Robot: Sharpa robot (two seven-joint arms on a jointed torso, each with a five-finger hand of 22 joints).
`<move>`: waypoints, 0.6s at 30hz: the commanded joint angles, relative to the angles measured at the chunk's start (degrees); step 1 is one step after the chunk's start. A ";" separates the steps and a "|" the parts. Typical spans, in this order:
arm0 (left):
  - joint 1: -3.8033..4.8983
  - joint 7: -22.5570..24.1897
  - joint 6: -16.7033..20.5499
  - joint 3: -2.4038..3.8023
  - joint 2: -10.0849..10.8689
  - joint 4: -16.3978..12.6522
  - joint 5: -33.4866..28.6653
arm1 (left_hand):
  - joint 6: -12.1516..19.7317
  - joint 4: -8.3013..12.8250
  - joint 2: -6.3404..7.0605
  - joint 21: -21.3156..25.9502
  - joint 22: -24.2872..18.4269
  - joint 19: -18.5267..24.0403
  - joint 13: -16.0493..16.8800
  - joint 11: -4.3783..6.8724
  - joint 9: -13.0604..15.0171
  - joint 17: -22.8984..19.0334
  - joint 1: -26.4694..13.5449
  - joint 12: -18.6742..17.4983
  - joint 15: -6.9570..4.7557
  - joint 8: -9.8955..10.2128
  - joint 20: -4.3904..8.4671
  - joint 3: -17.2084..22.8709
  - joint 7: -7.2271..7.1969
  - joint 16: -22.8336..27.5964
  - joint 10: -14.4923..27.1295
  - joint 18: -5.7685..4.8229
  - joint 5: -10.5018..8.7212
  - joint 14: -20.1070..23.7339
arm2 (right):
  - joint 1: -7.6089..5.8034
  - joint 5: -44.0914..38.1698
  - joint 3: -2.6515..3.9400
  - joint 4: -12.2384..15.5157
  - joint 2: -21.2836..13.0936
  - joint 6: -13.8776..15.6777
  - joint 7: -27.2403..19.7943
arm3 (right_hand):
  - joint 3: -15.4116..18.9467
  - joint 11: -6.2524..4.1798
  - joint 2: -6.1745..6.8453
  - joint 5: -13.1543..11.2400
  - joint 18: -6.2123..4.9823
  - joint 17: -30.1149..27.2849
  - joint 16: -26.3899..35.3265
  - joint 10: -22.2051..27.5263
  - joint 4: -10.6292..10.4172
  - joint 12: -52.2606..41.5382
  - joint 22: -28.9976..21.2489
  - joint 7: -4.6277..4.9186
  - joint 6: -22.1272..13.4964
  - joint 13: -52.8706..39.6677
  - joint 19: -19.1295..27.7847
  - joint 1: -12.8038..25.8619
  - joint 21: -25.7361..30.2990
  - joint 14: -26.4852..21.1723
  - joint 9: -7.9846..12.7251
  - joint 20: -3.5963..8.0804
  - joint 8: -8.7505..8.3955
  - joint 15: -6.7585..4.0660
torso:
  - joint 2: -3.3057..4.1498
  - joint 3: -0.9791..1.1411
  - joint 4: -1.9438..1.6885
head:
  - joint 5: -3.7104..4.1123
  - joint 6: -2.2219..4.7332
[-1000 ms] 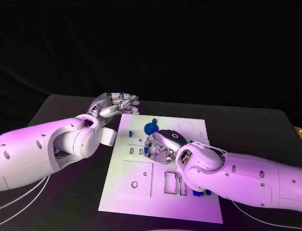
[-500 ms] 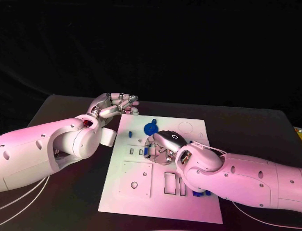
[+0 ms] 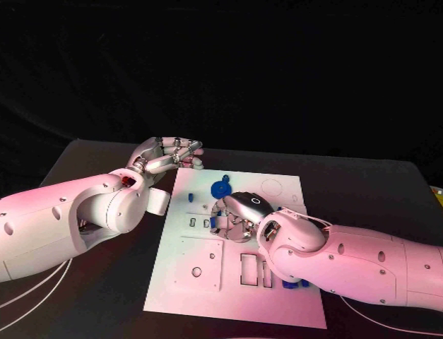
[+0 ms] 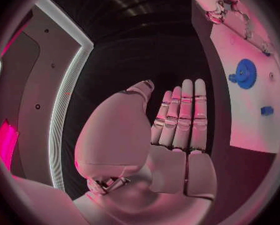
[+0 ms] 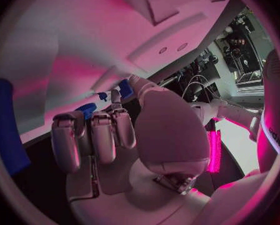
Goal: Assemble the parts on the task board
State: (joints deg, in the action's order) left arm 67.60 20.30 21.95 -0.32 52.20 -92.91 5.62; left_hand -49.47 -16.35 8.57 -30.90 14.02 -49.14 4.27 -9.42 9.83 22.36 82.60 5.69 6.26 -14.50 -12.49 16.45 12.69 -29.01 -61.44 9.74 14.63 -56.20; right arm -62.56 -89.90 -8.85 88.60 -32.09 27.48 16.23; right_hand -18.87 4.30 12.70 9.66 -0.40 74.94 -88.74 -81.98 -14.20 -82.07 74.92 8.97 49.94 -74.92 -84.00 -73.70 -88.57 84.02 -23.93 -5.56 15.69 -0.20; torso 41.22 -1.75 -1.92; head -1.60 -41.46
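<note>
The right hand works fingers-down at the middle of the white board, its grip hidden (cannot tell); the blue gear sits just beyond, and the left hand waits empty, fingers straight, so seating a part comes next

You are working in a robotics lab or test cell. The black table stands against a black backdrop, as a staged bench would. A white task board with cut slots lies on it. In the right wrist view, equipment with loose cables stands beyond the table. Cables trail off the table edge.
</note>
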 commanded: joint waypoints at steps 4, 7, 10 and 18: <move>0.02 0.12 -1.14 0.03 -0.04 0.00 0.26 | 0.44 -0.08 0.38 -0.40 0.05 0.37 -0.05 -0.01 -0.07 0.05 0.11 -0.37 0.07 0.18 0.00 0.24 0.15 0.04 0.23 0.61 -0.22 0.42 | 0.13 -0.70 -0.07 0.78 -0.58 1.53 -0.58 | 2.84 0.40 0.03 -0.30 -0.15 9.44 0.41 0.94 -1.43 0.53 14.08 0.46 -1.96 -4.72 -4.72 0.91 0.64 4.73 0.36 -0.91 -1.16 0.70 | -0.02 0.01 -0.01 | -0.02 0.04; 0.02 0.06 -1.19 0.03 -0.03 0.02 0.33 | 0.48 -0.09 0.41 -0.43 0.06 0.42 -0.06 -0.02 -0.07 0.07 0.09 -0.40 0.09 0.19 -0.01 0.25 0.16 0.04 0.25 0.61 -0.23 0.46 | 0.14 -0.70 -0.06 1.09 -0.86 2.16 -0.77 | 3.01 0.42 0.00 -0.34 -0.16 9.33 0.45 0.92 -1.52 0.51 14.06 0.49 -2.02 -4.75 -4.69 0.89 0.70 4.70 0.37 -0.94 -1.19 0.73 | -0.02 0.04 -0.02 | 0.02 0.06; 0.02 -0.03 -1.23 0.02 -0.02 0.06 0.43 | 0.48 -0.09 0.41 -0.43 0.06 0.42 -0.06 -0.02 -0.07 0.07 0.09 -0.40 0.09 0.19 -0.01 0.25 0.16 0.04 0.25 0.61 -0.23 0.46 | 0.15 -0.70 -0.06 1.74 -1.44 3.19 -1.06 | 3.55 0.49 -0.03 -0.35 -0.18 9.30 0.46 1.03 -1.75 0.58 14.04 0.54 -2.13 -4.66 -4.66 0.87 0.75 4.69 0.39 -1.00 -1.28 0.80 | 0.00 0.03 -0.03 | 0.03 0.04; 0.01 -3.90 -0.22 -0.03 0.15 0.67 5.49 | -0.17 -0.20 0.60 -3.20 1.34 -1.78 0.67 0.92 0.13 2.29 -1.20 1.00 -1.16 -0.34 0.88 0.05 -0.43 -4.10 -2.47 0.81 -0.29 -3.57 | -0.45 2.19 0.39 6.32 -6.45 9.23 -5.53 | 4.59 0.57 -0.81 1.04 -0.27 8.96 0.58 0.97 -1.98 0.48 13.89 0.63 -2.17 -4.76 -4.47 -0.12 1.09 4.61 0.40 -1.15 -1.39 0.90 | -0.22 0.10 0.15 | -0.06 0.18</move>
State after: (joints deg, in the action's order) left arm 67.58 19.22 21.85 -0.38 52.35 -92.31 7.07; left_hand -49.61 -16.35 9.26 -33.78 15.22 -50.63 4.84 -8.67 9.88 24.38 81.91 6.46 5.28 -14.53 -11.69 16.45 12.55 -32.61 -63.47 9.75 14.63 -59.27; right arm -62.67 -89.53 -8.62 94.05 -37.74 32.19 14.57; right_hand -14.58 4.69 12.11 10.57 -0.40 74.93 -88.40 -81.31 -16.11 -81.73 74.91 9.61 48.11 -74.92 -84.00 -73.70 -87.47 84.02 -23.56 -6.38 14.49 0.21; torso 41.11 -1.68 -1.88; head -1.51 -41.35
